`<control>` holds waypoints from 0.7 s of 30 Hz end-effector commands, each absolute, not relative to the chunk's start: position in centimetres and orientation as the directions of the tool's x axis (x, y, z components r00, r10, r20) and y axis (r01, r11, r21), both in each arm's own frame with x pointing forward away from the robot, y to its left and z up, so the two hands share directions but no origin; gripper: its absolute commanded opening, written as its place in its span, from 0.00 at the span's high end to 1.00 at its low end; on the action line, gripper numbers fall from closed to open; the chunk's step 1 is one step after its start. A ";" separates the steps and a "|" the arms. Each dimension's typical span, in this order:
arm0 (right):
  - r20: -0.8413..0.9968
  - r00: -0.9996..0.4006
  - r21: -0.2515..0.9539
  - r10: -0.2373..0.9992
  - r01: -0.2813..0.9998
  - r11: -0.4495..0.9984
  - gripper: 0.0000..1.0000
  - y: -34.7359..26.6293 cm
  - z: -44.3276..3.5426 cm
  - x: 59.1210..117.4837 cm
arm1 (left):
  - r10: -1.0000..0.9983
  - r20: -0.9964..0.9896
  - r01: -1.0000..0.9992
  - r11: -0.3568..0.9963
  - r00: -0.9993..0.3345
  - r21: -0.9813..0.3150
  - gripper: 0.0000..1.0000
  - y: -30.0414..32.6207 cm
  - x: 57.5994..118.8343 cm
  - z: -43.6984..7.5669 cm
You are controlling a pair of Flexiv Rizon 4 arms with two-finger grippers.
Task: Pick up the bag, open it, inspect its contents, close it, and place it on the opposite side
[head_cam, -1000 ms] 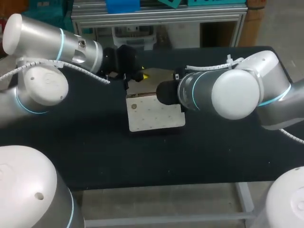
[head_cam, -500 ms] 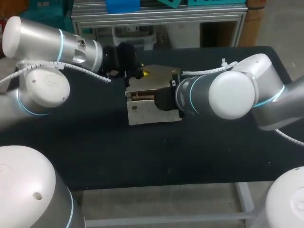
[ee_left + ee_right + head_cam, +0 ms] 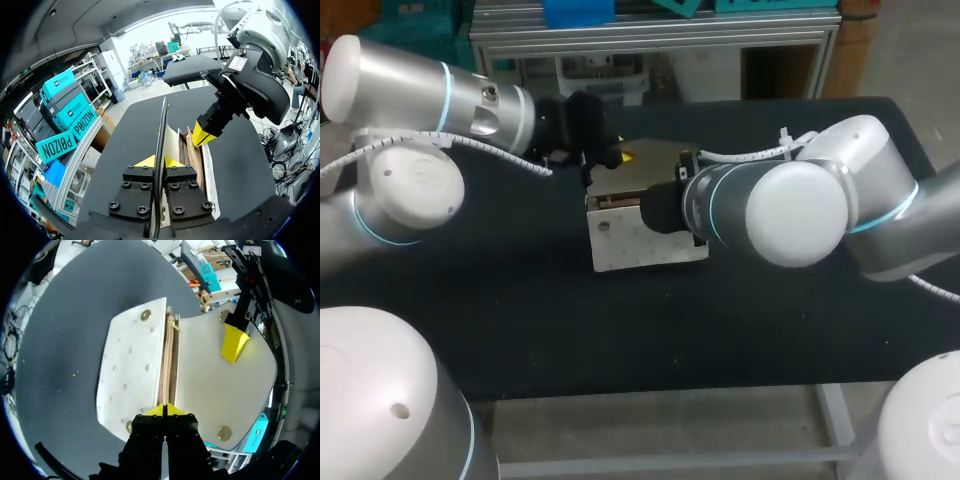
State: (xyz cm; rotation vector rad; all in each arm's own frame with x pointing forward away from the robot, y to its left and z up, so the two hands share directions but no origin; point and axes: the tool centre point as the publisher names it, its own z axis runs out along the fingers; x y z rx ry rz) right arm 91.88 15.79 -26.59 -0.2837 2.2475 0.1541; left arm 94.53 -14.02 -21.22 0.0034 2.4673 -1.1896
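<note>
Bag [image 3: 642,240], open, in left pincer [image 3: 159,162] grip

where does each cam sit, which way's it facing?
Head: above-behind, looking down on black table; left arm and right arm show.
Left wrist: on left arm, along left tool clamping cream snap-button bag by its flap.
Right wrist: on right arm, down past right tool onto bag.
Shared: each wrist sees the bag and the other arm's tool.
</note>
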 end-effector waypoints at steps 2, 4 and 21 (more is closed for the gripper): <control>-0.820 -0.556 0.024 -0.135 -0.269 0.963 1.00 15.4 -26.3 92.3 | -0.163 -0.353 0.176 0.635 -0.921 -0.752 1.00 -14.0 94.2 -21.0; -0.823 -0.551 0.027 -0.134 -0.274 0.961 1.00 15.5 -26.4 92.9 | -0.159 -0.353 0.179 0.633 -0.922 -0.753 1.00 -14.0 94.1 -20.9; -0.771 -0.622 0.061 -0.137 -0.287 0.956 1.00 16.2 -29.7 94.1 | -0.183 -0.342 0.162 0.621 -0.922 -0.767 1.00 -13.7 94.7 -20.8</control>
